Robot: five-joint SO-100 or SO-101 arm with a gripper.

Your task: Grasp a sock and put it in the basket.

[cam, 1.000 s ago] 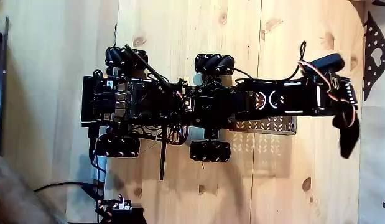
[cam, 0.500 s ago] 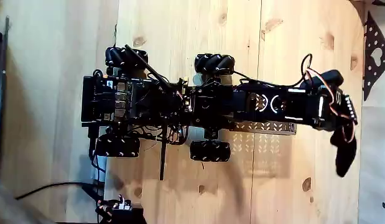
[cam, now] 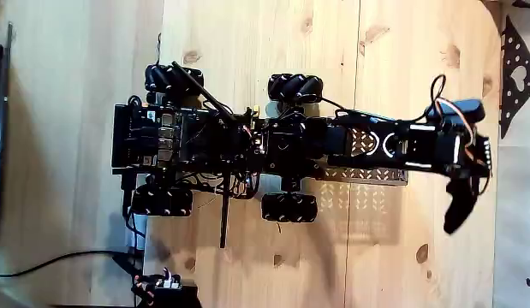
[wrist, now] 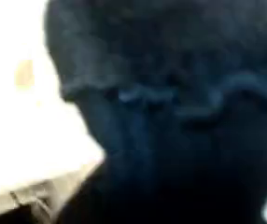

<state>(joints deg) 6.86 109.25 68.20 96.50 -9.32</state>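
Observation:
A black limp sock [cam: 460,204] hangs from my gripper [cam: 467,171], which is shut on its upper end at the far right of the fixed view. The black arm stretches rightward from the wheeled robot base [cam: 213,141]. Beneath the arm, the basket [cam: 367,174] shows as a perforated dark grey metal tray on the front of the base. The sock dangles just right of the tray's end, over the wooden table. In the wrist view, dark fabric with a wavy ribbed edge, the sock [wrist: 161,112], lies close against the lens.
A flat black sheet with a heart-shaped cutout [cam: 515,79] lies at the right edge. A black cable [cam: 72,257] and a small device [cam: 166,291] sit at the bottom left. Bare wood spreads above and below the arm.
The arm's end has swung downward in the picture and slightly right. The hanging sock has shifted left, closer to the tray's end.

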